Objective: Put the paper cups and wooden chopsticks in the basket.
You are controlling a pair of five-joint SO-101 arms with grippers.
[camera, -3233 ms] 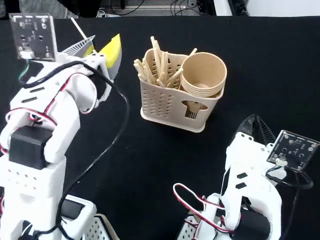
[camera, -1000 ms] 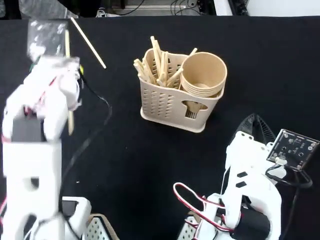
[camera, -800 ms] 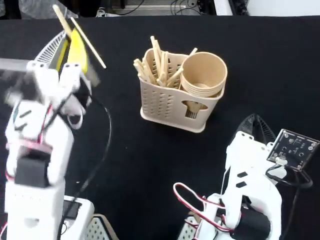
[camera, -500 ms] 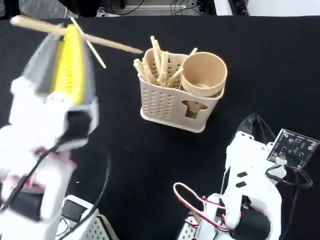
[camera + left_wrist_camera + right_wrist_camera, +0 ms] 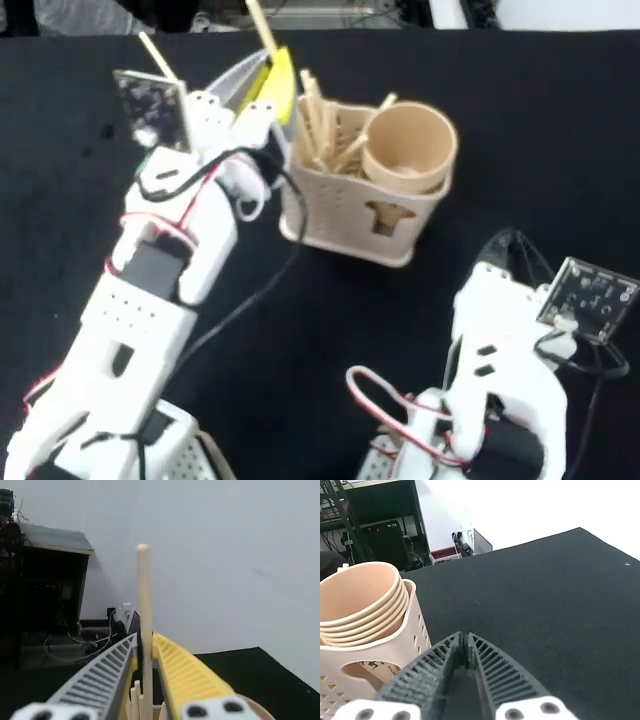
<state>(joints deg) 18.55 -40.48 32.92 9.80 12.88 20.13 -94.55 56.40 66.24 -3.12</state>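
Observation:
A beige basket [image 5: 345, 215] stands mid-table with several wooden chopsticks [image 5: 322, 125] in one compartment and a stack of paper cups [image 5: 410, 145] in the other. My left gripper [image 5: 265, 80], grey and yellow, is shut on a wooden chopstick [image 5: 145, 630] that stands upright between its fingers, right above the basket's chopstick side. Another loose chopstick [image 5: 158, 57] lies on the cloth at the far left. My right gripper [image 5: 465, 652] is shut with nothing in it, raised near the table's front right, with the cups [image 5: 357, 605] and basket [image 5: 380, 672] beside it.
The table is covered by black cloth [image 5: 540, 120], with free room to the right of the basket. Cables and equipment line the far edge [image 5: 330, 12]. The right arm's body [image 5: 505, 380] fills the near right corner.
My left arm swung from the far left over to the basket, carrying the chopstick. The stick turned from lying across to upright. The right arm has stayed still.

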